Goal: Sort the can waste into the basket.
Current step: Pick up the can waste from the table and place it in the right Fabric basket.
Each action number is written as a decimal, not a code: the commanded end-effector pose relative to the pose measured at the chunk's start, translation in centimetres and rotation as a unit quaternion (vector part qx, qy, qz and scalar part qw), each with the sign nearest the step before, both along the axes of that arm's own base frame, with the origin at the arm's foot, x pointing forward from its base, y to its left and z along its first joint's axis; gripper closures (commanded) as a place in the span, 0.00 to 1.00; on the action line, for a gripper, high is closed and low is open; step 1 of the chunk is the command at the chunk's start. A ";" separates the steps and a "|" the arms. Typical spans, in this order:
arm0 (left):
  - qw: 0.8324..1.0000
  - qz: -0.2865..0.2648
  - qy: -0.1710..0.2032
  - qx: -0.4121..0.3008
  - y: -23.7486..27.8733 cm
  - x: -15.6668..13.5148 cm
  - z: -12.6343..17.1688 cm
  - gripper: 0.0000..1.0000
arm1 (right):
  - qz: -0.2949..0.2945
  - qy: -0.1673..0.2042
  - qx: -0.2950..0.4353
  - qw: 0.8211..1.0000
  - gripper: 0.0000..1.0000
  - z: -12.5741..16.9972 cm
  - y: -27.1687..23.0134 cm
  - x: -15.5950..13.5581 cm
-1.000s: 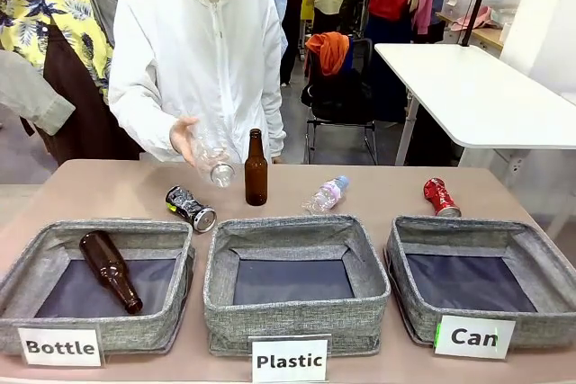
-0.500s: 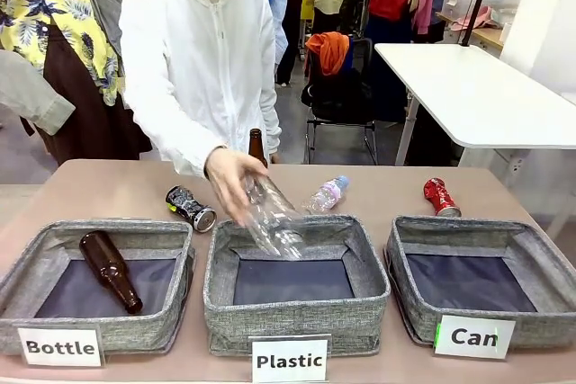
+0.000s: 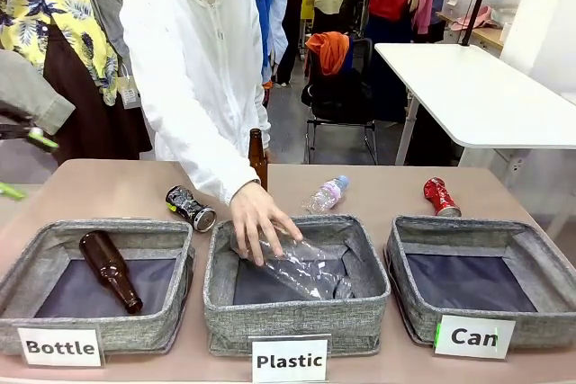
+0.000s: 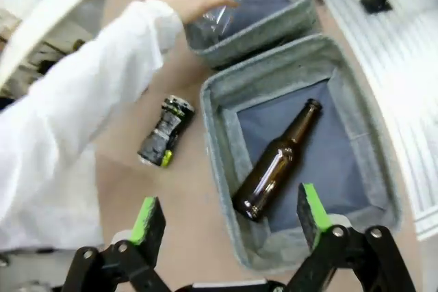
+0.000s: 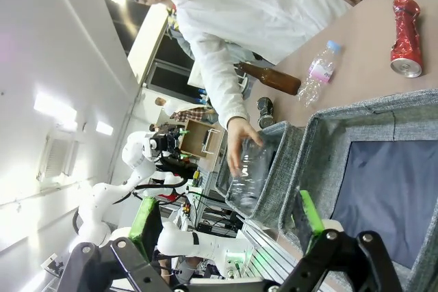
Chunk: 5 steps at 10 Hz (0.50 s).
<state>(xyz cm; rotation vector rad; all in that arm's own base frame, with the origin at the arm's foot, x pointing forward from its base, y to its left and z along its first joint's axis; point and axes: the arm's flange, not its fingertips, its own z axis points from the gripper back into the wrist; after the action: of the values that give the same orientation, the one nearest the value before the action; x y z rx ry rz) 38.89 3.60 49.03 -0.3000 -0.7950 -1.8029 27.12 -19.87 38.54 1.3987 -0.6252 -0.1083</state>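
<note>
Tabletop [image 3: 108, 188] inspected from the robot's side; one change noted over the last second: the person's hand [image 3: 259, 220], which held a clear plastic bottle [image 3: 304, 269] up in the air a moment ago, now presses it down into the middle bin marked "Plastic" [image 3: 297, 319]; the left claw [image 4: 229, 211] has also edged into the front view's left margin; both cans lie where they lay before. Left claw: jaws spread wide with nothing gripped, hanging over the bin that holds a brown glass bottle [image 4: 274, 162]; the black-and-silver can [image 4: 164, 131] lies on the table ahead of it, just outside that bin's wall, on the side of the person's sleeve. Right claw [image 5: 227, 215]: jaws likewise spread and empty, held level off to the side of the basket marked "Can" [image 3: 540, 325], whose dark bottom is bare; the red can [image 5: 405, 35] lies on the table beyond that basket's far rim. Finding: the plastic item is dealt with, the can waste is not; neither can is yet lifted; with the person's arm reaching past the black-and-silver can, the red one looks the freer pick.
</note>
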 end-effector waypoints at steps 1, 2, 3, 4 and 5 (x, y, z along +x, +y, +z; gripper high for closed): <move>0.998 -0.027 0.012 0.064 -4.2 3.1 -0.1 0.00 | -0.002 -0.016 0.002 1.000 0.00 0.0 0.0 0.1; 0.995 -0.050 0.020 0.083 -6.1 5.2 -0.2 0.00 | -0.002 -0.016 0.002 1.000 0.00 0.0 0.0 0.1; 0.995 -0.033 0.027 0.096 -7.0 6.8 -0.2 0.00 | -0.002 -0.016 0.002 1.000 0.00 0.0 0.0 0.1; 0.994 -0.041 0.033 0.096 -6.9 7.2 -0.2 0.00 | -0.002 -0.016 0.002 1.000 0.00 0.0 0.0 0.1; 0.995 -0.036 0.036 0.090 -6.2 7.1 -0.4 0.00 | -0.002 -0.016 0.002 1.000 0.00 0.0 0.0 0.1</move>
<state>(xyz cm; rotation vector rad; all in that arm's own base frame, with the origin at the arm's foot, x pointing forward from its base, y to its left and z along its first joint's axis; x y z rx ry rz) 46.19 -4.19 47.90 -0.2599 -0.5796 -1.9282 27.13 -19.87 38.54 1.3987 -0.6250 -0.1081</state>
